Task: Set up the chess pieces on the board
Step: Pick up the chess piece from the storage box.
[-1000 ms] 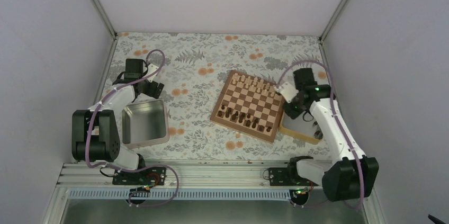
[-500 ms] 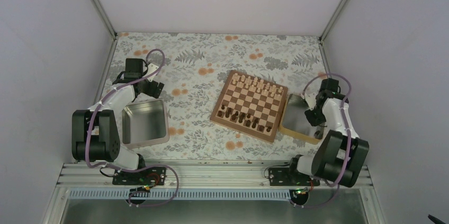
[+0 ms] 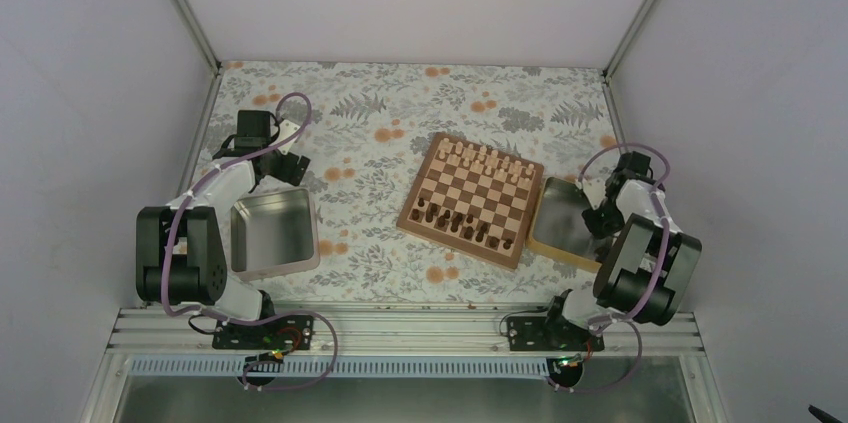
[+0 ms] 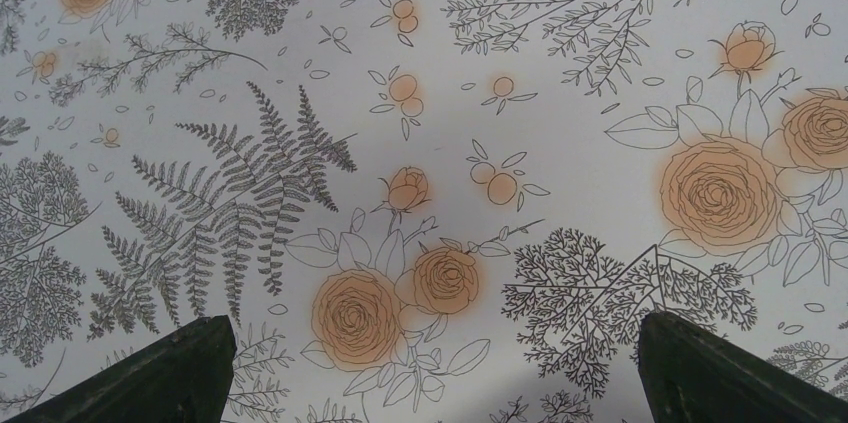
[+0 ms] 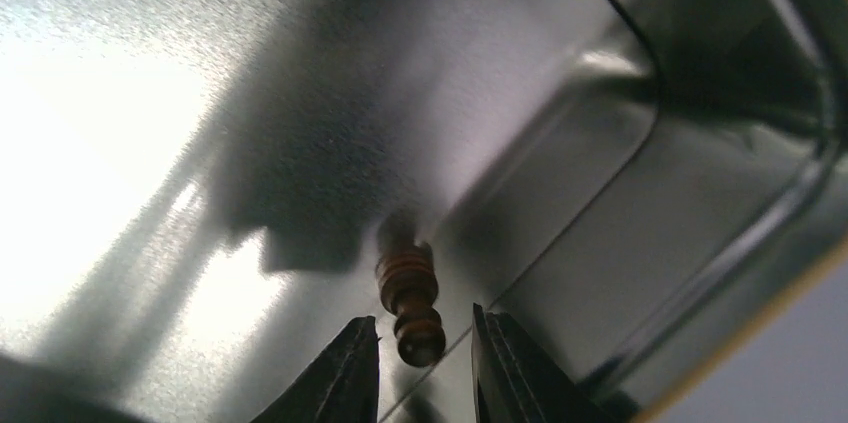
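Right jaws half-spread astride one brown chess piece (image 5: 410,303) inside the metal tin (image 5: 620,203), left jaws wide apart.

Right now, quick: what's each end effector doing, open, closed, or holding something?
Left end effector: open wide, empty.
Right end effector: partly open, straddling a brown chess piece lying in the tin; not clamped on it.

1 counter (image 3: 380,113) carries 1 board (image 3: 474,193), 1 tin (image 3: 272,228) and 1 tray (image 3: 560,218). The board holds 2 rows of pale pieces (image 3: 485,156) and 1 cluster of dark pieces (image 3: 468,228), both too small to count surely. 1 brown piece (image 5: 410,303) lies in the tray. 2 arms: left arm (image 3: 225,183), right arm (image 3: 645,243).
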Controlling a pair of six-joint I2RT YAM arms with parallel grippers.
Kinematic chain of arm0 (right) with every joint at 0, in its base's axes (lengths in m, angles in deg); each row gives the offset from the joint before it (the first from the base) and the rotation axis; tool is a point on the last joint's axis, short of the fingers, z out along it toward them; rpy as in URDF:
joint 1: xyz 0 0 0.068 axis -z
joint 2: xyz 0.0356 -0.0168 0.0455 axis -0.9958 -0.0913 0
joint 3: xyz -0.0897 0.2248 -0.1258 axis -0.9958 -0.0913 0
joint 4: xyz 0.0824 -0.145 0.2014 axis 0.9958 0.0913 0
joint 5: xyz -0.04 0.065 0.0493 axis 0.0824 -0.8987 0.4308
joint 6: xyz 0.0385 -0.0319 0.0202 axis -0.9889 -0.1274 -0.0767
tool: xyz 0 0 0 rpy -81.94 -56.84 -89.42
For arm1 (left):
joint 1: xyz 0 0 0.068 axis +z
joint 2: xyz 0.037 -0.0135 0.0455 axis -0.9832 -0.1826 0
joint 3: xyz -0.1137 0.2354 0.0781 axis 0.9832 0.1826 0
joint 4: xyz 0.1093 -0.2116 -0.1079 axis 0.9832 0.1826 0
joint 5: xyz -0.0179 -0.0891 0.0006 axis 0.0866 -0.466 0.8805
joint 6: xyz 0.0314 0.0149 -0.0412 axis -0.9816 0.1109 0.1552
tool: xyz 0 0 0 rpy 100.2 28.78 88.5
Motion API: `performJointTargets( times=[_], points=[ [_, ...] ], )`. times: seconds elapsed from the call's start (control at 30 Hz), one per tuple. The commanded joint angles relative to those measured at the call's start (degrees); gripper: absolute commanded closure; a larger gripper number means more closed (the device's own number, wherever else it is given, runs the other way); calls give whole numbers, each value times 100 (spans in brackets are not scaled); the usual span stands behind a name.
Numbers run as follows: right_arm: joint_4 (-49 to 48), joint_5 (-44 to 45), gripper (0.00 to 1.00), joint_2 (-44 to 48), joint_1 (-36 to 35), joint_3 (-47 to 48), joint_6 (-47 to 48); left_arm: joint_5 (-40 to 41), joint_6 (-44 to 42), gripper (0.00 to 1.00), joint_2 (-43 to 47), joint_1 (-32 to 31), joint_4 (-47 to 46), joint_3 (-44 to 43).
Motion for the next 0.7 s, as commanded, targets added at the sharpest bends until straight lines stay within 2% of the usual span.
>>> performJointTargets(
  times=[0.0, 0.17, 0.4, 0.67],
  points=[
    [-118, -210, 74, -225, 85, 84, 108, 31, 1, 0, -71, 1, -11, -40],
    [-135, -209, 77, -367, 85, 94, 98, 45, 1, 0, -91, 1, -11, -48],
    [33, -237, 91, -292, 67, 271, 56, 54, 2, 0, -106, -3, -18, -48],
    [855, -484, 93, 352, -262, 753, 73, 15, 1, 0, -72, 2, -13, -61]
  ],
)
